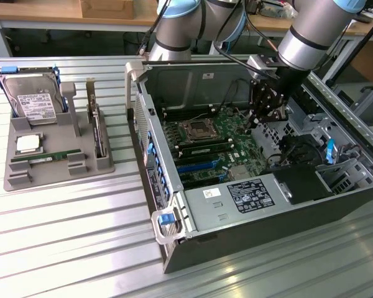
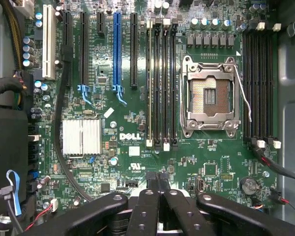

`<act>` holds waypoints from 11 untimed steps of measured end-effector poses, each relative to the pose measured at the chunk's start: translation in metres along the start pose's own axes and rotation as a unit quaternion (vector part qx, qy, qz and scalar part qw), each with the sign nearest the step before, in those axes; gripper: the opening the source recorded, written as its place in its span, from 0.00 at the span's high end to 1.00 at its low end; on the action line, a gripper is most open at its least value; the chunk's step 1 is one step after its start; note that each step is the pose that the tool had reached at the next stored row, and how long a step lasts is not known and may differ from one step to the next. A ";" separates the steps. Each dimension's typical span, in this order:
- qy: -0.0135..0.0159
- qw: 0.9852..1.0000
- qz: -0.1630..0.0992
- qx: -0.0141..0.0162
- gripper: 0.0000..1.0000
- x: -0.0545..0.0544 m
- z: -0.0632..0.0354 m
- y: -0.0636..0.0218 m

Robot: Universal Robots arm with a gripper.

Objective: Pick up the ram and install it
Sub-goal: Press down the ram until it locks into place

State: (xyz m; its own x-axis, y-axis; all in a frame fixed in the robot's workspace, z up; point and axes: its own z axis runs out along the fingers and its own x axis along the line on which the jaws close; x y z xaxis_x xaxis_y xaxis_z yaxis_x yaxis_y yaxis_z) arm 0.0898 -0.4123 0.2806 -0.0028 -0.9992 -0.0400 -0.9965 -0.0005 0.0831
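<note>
The ram [image 1: 46, 159] is a thin green strip lying flat in the front slot of the grey holder tray [image 1: 15, 180], at the exterior view's left, far from the arm. My gripper [image 1: 262, 119] hangs inside the open computer case [image 1: 236, 205], above the green motherboard [image 1: 233, 146]. In the wrist view its black fingers [image 2: 148, 196] are pressed together with nothing between them, gripper [image 2: 158, 178] shut. Below it lie the black memory slots [image 2: 160, 83], a second group of slots [image 2: 259, 83], and the open processor socket [image 2: 209, 96].
The tray also carries a hard drive [image 1: 31, 102], a square silver processor chip [image 1: 28, 144] and an upright card with a metal bracket [image 1: 96, 127]. Case walls, a drive cage [image 1: 336, 161], the power supply [image 1: 236, 198] and loose cables [image 2: 265, 157] surround the motherboard.
</note>
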 end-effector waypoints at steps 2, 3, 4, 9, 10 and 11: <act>0.000 1.000 0.005 0.000 0.90 0.000 0.0000 0.0000; 0.000 1.000 0.013 0.001 0.90 0.000 0.0000 0.0000; -0.001 1.000 0.028 0.001 0.90 0.000 0.0000 0.0000; 0.001 0.998 0.071 0.003 0.90 0.000 0.0000 0.0000; 0.003 0.997 0.082 0.004 0.90 0.000 0.0000 0.0000; 0.005 0.996 0.091 0.004 0.90 0.000 0.0000 0.0000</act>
State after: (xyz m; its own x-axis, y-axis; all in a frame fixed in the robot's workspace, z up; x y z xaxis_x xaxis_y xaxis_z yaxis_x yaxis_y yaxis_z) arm 0.0899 -0.4123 0.2806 -0.1831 -0.9830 -0.0142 -0.9802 0.1814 0.0798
